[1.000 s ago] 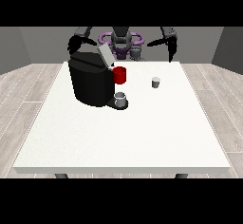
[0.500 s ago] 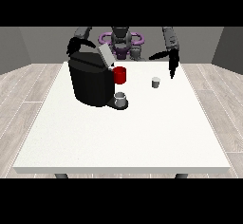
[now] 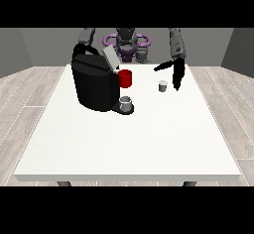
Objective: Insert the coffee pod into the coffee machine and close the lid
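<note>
A black coffee machine [image 3: 94, 83] stands on the left half of the white table [image 3: 129, 139], its grey lid [image 3: 111, 57] tilted up and a red part [image 3: 125, 78] at its front. A small grey cup [image 3: 126, 104] sits on its drip base. The small white coffee pod [image 3: 162, 86] stands upright on the table to the right of the machine. The hand at the view's right [image 3: 175, 72] hangs just right of and above the pod, fingers straight and pointing down, thumb spread towards the left. The hand at the view's left is partly hidden behind the machine.
The robot's torso [image 3: 126, 42] with purple rings is behind the table's far edge. Wooden floor [image 3: 30, 94] surrounds the table. The table's front half holds no objects.
The arm at the view's right has swung inward and down, bringing its hand from the table's far right corner to just beside the pod. The pod and machine have not moved.
</note>
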You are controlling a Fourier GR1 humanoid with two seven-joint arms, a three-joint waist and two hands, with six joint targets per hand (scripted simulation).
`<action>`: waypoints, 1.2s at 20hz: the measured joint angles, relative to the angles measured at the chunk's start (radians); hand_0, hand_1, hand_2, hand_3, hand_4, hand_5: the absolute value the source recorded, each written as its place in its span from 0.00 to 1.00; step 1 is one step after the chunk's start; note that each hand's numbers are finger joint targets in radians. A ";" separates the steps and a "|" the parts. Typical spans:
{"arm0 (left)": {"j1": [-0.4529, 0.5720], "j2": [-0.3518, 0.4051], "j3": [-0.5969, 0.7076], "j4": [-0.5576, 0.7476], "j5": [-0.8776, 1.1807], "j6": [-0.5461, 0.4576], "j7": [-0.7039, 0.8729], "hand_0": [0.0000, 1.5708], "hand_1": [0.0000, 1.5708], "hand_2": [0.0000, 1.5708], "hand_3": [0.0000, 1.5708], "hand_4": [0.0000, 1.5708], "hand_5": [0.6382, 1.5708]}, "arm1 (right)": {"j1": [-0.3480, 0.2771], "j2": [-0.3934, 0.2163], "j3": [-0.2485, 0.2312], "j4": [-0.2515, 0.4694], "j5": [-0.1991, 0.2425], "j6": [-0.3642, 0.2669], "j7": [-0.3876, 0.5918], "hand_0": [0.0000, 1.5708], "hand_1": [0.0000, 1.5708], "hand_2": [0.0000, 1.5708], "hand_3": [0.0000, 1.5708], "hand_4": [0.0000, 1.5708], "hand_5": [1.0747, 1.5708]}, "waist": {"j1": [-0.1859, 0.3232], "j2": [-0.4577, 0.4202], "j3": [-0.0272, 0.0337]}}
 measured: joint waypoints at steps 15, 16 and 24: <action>-0.077 0.046 -0.040 0.231 -0.175 0.059 -0.063 0.34 0.34 0.44 0.28 0.00 1.00 | -0.032 -0.023 -0.021 0.062 -0.005 0.009 0.017 0.00 0.00 0.00 0.00 0.29 1.00 | -0.021 0.000 -0.0001; -0.079 0.041 -0.053 0.233 -0.192 0.061 -0.053 0.35 0.35 0.44 0.29 0.00 1.00 | -0.022 -0.015 -0.013 0.069 0.003 0.002 0.019 0.00 0.00 0.00 0.00 0.28 1.00 | -0.019 -0.013 -0.0002; -0.104 0.021 -0.073 0.295 -0.286 0.180 -0.114 0.49 0.49 0.58 0.44 0.22 1.00 | -0.037 -0.023 -0.020 0.075 -0.004 0.002 0.027 0.00 0.00 0.00 0.00 0.33 1.00 | -0.018 -0.005 -0.0002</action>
